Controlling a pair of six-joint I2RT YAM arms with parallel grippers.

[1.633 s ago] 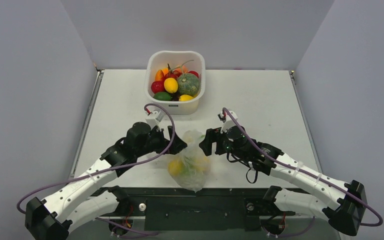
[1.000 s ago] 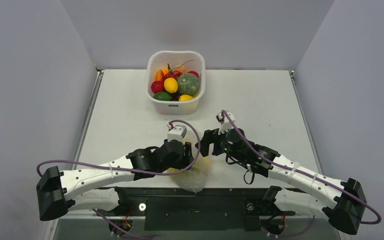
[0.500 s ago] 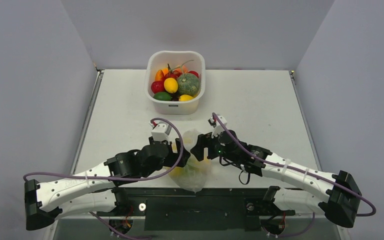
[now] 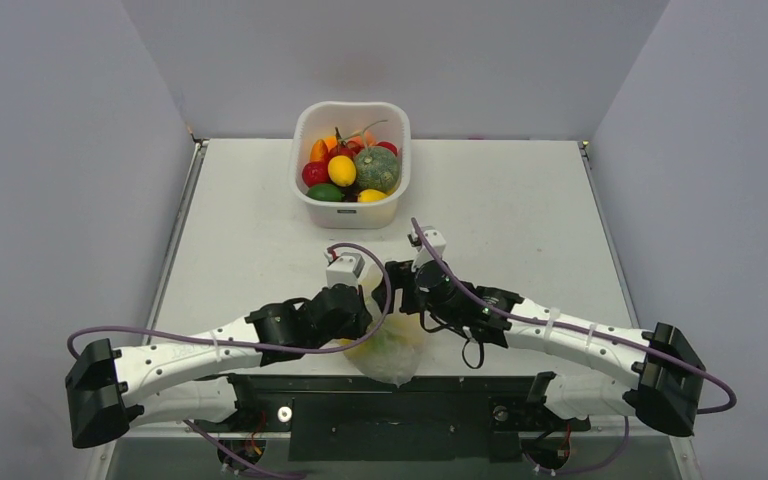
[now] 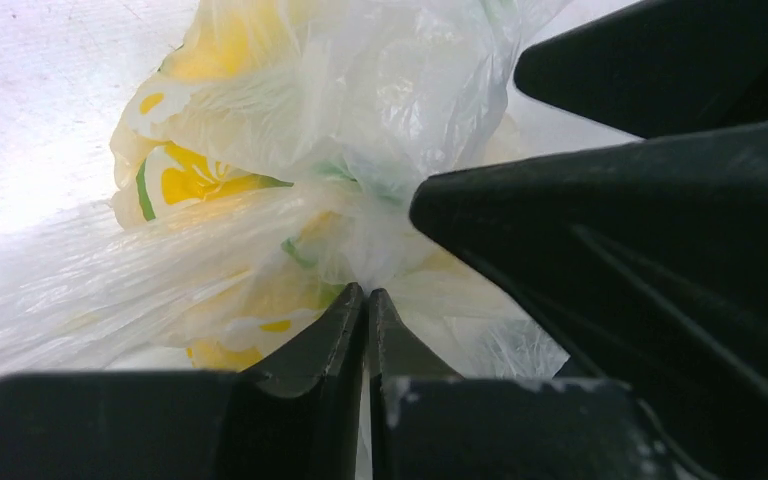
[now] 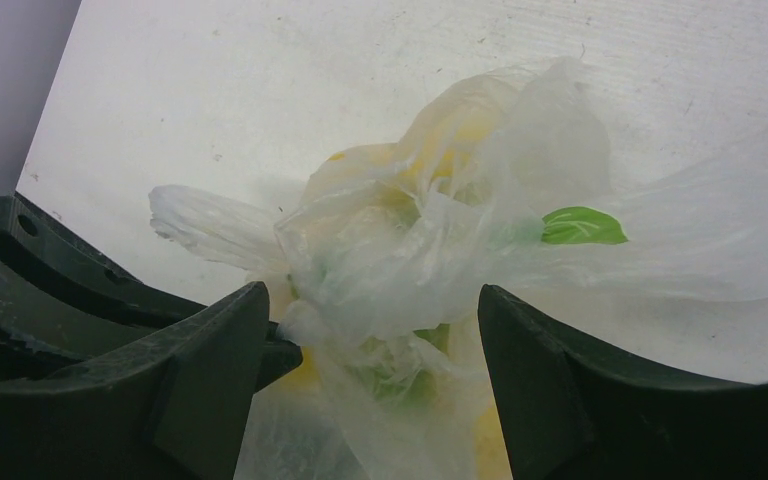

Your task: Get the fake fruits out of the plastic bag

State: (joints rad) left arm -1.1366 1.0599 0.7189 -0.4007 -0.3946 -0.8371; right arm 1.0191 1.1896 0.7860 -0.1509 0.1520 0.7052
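The plastic bag (image 4: 392,348) lies crumpled at the table's near edge between both arms, its neck bunched upward. Yellow fake fruits (image 4: 358,346) show through the film, also in the left wrist view (image 5: 196,186) and the right wrist view (image 6: 447,134), with a green lump lower down (image 6: 418,384). My left gripper (image 4: 368,312) is shut, pinching a fold of bag film (image 5: 360,255) at its tips (image 5: 367,292). My right gripper (image 4: 392,290) stands open (image 6: 370,300), its fingers on either side of the bag's bunched top (image 6: 430,255), not pressing it.
A white tub (image 4: 350,108) at the back centre holds mixed fruits and a grey-green squash (image 4: 376,168). The two grippers are almost touching over the bag; the right one's dark fingers (image 5: 660,200) fill the right of the left wrist view.
My left gripper was open and has shut on the bag's film. The right gripper has moved left, closer over the bag's top, still open.
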